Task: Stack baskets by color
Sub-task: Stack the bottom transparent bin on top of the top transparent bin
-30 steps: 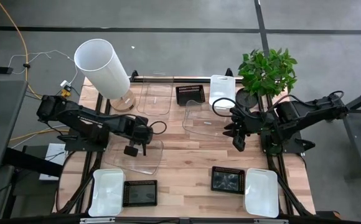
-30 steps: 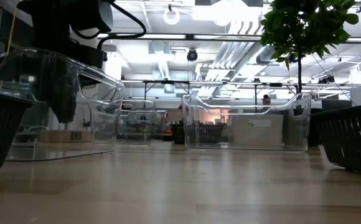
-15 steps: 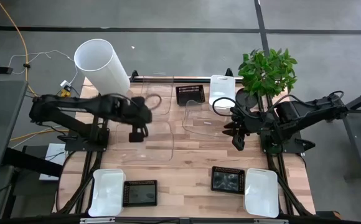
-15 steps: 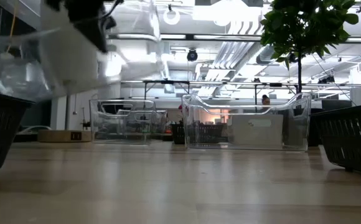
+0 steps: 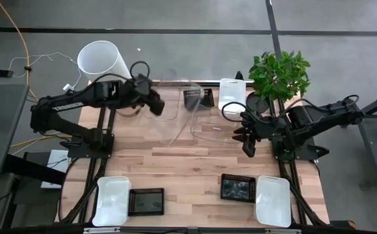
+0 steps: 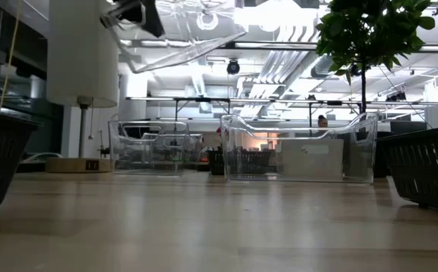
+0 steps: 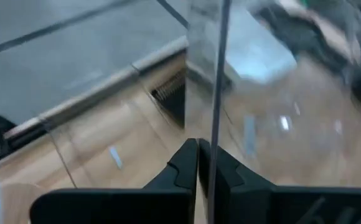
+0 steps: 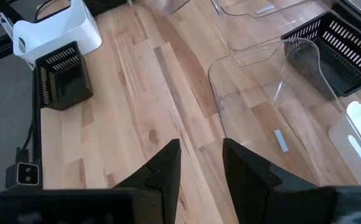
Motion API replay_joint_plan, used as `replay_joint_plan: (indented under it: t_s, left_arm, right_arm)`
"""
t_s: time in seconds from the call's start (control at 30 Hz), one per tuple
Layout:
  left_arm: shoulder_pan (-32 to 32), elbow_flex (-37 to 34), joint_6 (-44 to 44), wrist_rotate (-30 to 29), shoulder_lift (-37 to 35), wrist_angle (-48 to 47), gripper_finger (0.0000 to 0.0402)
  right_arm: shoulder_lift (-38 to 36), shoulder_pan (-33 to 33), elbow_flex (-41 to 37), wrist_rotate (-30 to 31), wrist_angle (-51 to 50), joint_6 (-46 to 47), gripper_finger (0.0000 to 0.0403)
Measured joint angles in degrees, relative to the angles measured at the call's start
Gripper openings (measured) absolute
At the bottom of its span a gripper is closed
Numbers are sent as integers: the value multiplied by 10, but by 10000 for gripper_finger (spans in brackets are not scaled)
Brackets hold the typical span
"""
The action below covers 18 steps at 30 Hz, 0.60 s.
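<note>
My left gripper (image 5: 152, 103) is up in the air over the table's far left part, shut on a clear basket (image 5: 177, 114) that hangs tilted above the table (image 6: 192, 41). Two more clear baskets stand on their bottoms: one right of centre (image 5: 211, 123), one at the far middle (image 6: 147, 147). Black baskets stand at the far middle (image 5: 198, 97), near left (image 5: 146, 201) and near right (image 5: 238, 187). White baskets stand at the far right (image 5: 232, 94), near left (image 5: 112, 200) and near right (image 5: 272, 200). My right gripper (image 5: 248, 140) hovers open at the right, nothing between its fingers (image 8: 202, 165). My left gripper pinches a thin clear wall of the basket (image 7: 215, 134) between its two fingers (image 7: 185, 167), with the wall edge-on between them. The fingers slant downward toward the table's middle. The basket is lifted clear of the table and tilted.
A tall white cylinder (image 5: 104, 65) stands at the far left corner, close to my left arm. A green potted plant (image 5: 279, 75) stands at the far right. Bare wood (image 5: 195, 166) lies across the table's middle and near centre.
My left gripper has risen and swung from the middle of the table's left half toward the far edge, rolling as it went. The clear basket, which rested on the table, has come up with it and now hangs tilted, clear of the table. My right arm has kept still.
</note>
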Motion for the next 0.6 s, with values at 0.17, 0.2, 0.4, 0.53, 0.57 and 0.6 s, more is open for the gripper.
replay_joint_plan:
  t_s: [0.17, 0.2, 0.4, 0.53, 0.57, 0.6]
  left_arm:
    - [42, -1, -80, -75, 8, -4, 0]
    - [53, -1, -86, -80, 8, -12, 0]
    - [139, -1, -85, -15, 10, -34, 0]
    - [165, -1, -76, -10, 24, -56, 0]
    - [169, -1, -78, -7, 33, -63, 0]
    - [171, -2, -81, -1, 40, -70, 0]
  right_arm:
    - [0, 0, 0, 22, 0, 4, 108]
    - [0, 0, 0, 23, 0, 4, 108]
    - [0, 0, 0, 23, 0, 2, 108]
    - [0, 0, 0, 23, 0, 0, 108]
    - [0, 0, 0, 24, 0, 0, 108]
    - [0, 0, 0, 23, 0, 0, 108]
